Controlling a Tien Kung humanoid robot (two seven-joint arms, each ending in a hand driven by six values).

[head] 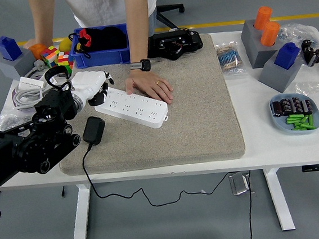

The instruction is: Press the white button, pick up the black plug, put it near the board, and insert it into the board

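The black plug lies flat on the grey mat, just left of the white power strip, and its black cable trails off the table's front edge. My left hand, white with loosely spread fingers, hovers over the strip's left end, above the plug and apart from it, holding nothing. A person's hand rests on the mat just behind the strip's right part. No white button can be made out on the strip.
A blue bin and colour cubes stand behind my hand. A coiled white cable lies at the far left and a black device at the back. A plate of green parts and grey blocks stand on the right.
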